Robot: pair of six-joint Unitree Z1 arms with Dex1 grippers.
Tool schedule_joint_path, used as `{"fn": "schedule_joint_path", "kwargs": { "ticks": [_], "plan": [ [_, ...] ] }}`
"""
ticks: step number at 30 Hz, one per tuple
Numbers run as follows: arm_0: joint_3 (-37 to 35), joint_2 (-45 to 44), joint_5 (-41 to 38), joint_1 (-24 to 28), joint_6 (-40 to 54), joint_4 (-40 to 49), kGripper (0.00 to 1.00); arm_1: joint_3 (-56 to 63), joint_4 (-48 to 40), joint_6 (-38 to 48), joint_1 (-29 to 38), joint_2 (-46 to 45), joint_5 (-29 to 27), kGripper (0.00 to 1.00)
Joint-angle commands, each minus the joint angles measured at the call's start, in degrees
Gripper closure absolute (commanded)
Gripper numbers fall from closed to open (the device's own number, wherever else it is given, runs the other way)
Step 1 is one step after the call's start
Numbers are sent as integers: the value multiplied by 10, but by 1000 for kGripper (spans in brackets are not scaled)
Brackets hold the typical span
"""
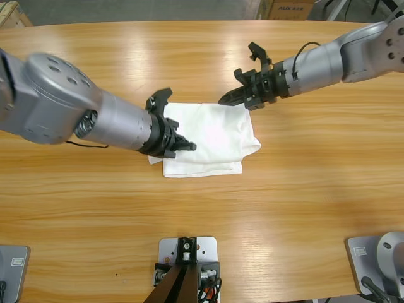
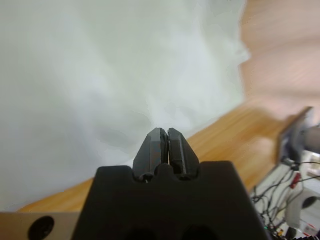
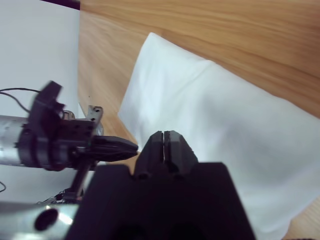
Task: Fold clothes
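**A:** Your left gripper [image 1: 189, 146] is nearest: jaws pressed together, nothing in them, tip over the T-shirt [image 1: 211, 136]'s left edge. The shirt's mid-table, already a compact folded packet, long axis running left to right.

**B:** And your right gripper [image 1: 226, 98]?

**A:** Also closed and empty, at the far top edge. Cloth's soft, matte white cotton, puffy folds on glossy wood table [image 1: 189, 57]

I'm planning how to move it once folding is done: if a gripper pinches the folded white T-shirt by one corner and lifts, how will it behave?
The T-shirt would probably sag and unfold, since it lies in soft, rumpled layers with uneven edges. It looks thin and light, so lifting should take little force. Pushed across the smooth wooden table, it would likely bunch up rather than slide as one piece.
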Motion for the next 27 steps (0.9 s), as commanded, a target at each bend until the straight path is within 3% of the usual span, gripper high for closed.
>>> {"fn": "schedule_joint_path", "kwargs": {
  "ticks": [1, 7, 13, 21, 24, 27],
  "plan": [
    [44, 47, -10, 26, 12, -31, 1000, -1, -39, 15, 16, 86, 17, 1000],
    [43, 54, -14, 31, 15, -33, 1000, 7, -71, 16, 16, 124, 28, 1000],
    [45, 63, -21, 31, 15, -33, 1000, 12, -95, 15, -43, 128, 18, 1000],
    [64, 68, -24, 31, 15, -43, 1000, 36, -66, 2, -81, 115, -65, 1000],
    [66, 46, -24, 31, 18, -43, 1000, 49, -66, -3, -85, 74, -84, 1000],
    [60, -24, -25, 31, 43, -27, 1000, 48, -44, -3, -86, -49, -77, 1000]
  ]
}}
